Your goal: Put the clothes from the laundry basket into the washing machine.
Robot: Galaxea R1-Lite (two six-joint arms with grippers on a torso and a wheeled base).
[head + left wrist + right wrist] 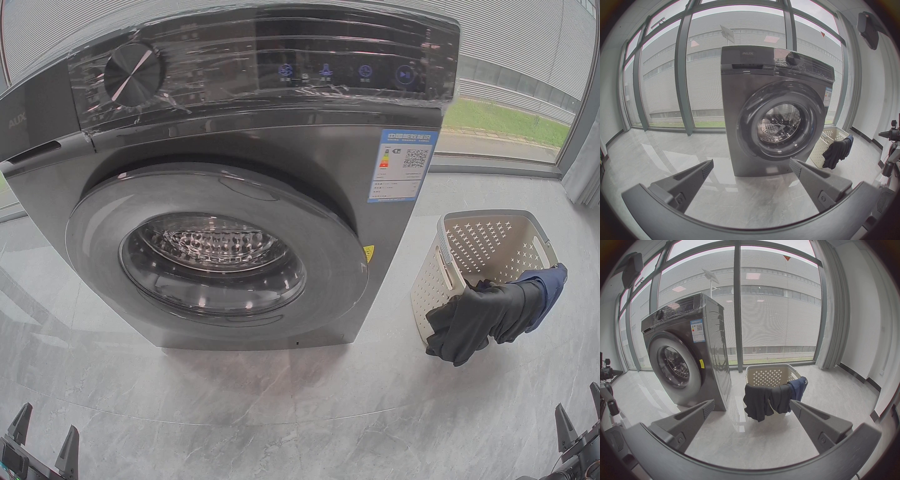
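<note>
Head view. Right gripper point(579, 412): fingers spread apart, nothing between them, well above the floor point(250, 400), nearer the basket than the left one but well short of it. Left gripper point(44, 435): also spread and empty, at the opposite near corner, facing the washing machine point(250, 150).

Outward from the right gripper: laundry basket point(431, 287) stands upright on the floor to the robot's right of the machine, near its front corner, mouth up. A dark garment point(481, 319) is draped over the near rim; a blue garment point(550, 281) is bunched at the rim's right end, touching the dark one.

Round door point(337, 269) looks shut, drum visible through the glass.

Risks, as I judge them:
- Door must be opened first; carrying cloth to a shut door wastes the grasp.
- Basket looks light; pulling the draped cloth sideways could tip or drag it.
- A pinch on one loose fold may let the rest trail on the floor or snag in the perforated wall.

Orientation: the dark garment's long axis runs along the rim, machine side to right, with its loose bulk hanging down the outer wall toward the floor.
</note>
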